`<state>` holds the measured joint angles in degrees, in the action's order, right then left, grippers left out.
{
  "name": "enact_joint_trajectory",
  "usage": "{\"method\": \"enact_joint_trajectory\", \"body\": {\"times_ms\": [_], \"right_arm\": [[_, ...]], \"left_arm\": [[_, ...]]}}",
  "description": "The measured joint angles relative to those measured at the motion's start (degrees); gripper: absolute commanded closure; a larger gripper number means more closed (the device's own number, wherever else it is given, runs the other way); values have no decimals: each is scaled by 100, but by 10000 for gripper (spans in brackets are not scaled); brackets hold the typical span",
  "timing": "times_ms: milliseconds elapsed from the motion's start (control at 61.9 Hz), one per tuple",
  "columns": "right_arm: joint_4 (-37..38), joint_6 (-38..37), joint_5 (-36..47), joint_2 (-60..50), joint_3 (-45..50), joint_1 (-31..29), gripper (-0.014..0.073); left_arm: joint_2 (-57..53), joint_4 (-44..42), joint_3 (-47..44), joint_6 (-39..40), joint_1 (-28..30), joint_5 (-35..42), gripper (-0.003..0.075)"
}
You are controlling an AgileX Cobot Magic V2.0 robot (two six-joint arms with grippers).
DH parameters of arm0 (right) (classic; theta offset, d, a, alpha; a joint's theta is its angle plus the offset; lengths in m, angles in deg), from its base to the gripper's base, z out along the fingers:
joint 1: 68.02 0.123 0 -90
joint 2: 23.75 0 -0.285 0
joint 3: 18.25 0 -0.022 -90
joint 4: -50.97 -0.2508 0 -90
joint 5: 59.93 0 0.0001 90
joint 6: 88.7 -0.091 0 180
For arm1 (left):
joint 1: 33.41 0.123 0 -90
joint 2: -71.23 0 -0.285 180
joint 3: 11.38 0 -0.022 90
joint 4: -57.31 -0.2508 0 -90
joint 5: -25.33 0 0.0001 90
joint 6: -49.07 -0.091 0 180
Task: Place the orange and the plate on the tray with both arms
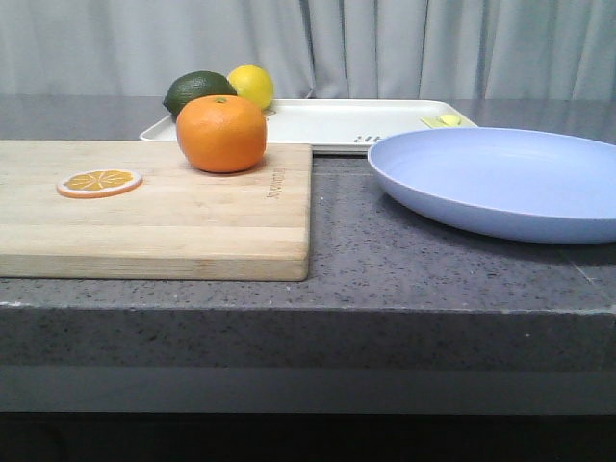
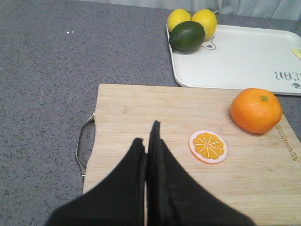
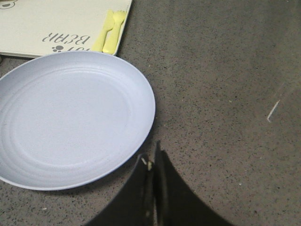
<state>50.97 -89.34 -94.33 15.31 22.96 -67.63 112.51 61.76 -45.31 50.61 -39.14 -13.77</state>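
Note:
The orange (image 1: 221,133) (image 2: 256,110) rests on the far right part of a wooden cutting board (image 1: 154,207) (image 2: 197,155). On the counter to the right lies the lavender-blue plate (image 1: 500,178) (image 3: 70,117). Behind both is the white tray (image 1: 327,123) (image 2: 235,59) (image 3: 51,21). My left gripper (image 2: 146,134) is shut and empty above the board, well short of the orange. Beside the plate's rim, my right gripper (image 3: 151,154) is shut over bare counter. Neither gripper shows in the front view.
An orange slice (image 1: 99,181) (image 2: 208,146) lies on the board. A dark green lime (image 1: 197,91) (image 2: 187,36) and yellow lemons (image 1: 251,85) (image 2: 204,21) sit at the tray's left end. A yellow fork and knife (image 3: 109,30) lie at its right end. The counter's front edge (image 1: 308,308) is near.

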Motion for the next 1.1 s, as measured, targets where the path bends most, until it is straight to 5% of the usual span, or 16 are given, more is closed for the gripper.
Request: {"method": "enact_joint_trajectory", "body": {"times_ms": [210,436,533,695,937,1099], "right_arm": [[0,0,-14,8,0,0,589],[0,0,-144,22,0,0,104],[0,0,-189,22,0,0,-27],[0,0,-210,26,0,0,-40],[0,0,-237,26,0,0,-40],[0,0,-237,26,0,0,-40]], "left_arm": [[143,-11,0,0,0,0,683],[165,-21,0,0,0,0,294],[165,-21,0,0,0,0,183],[165,-34,0,0,-94,39,169],[612,-45,207,-154,-1282,355,167],[1399,-57,685,-186,-2003,417,85]]}}
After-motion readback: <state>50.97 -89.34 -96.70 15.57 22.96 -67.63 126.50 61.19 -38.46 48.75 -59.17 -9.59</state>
